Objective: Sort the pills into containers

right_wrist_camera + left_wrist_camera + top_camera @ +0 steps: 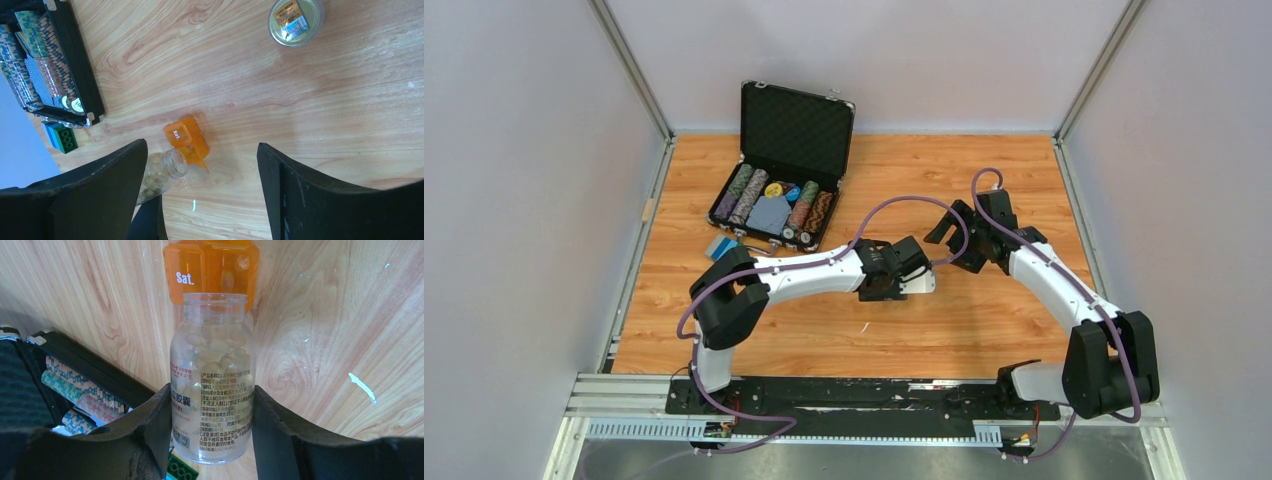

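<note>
My left gripper (211, 390) is shut on a clear pill bottle (212, 355), uncapped and full of pale capsules. The bottle lies tilted with its open mouth at a small translucent orange container (210, 270) marked "Sat."; two pills (242, 262) lie in its open compartment. In the right wrist view the orange container (187, 140) sits on the wood just beyond the bottle's mouth (172, 165). My right gripper (200, 145) is open and empty, hovering high above the container. From above, the left gripper (914, 278) and right gripper (954, 240) are close together at mid-table.
An open black case (784, 180) of striped chips stands at the back left, with a blue and green brick (721, 246) by its front corner. A clear round container with a gold and blue label lies apart on the wood. A small white mark (194, 205) is near the bottle.
</note>
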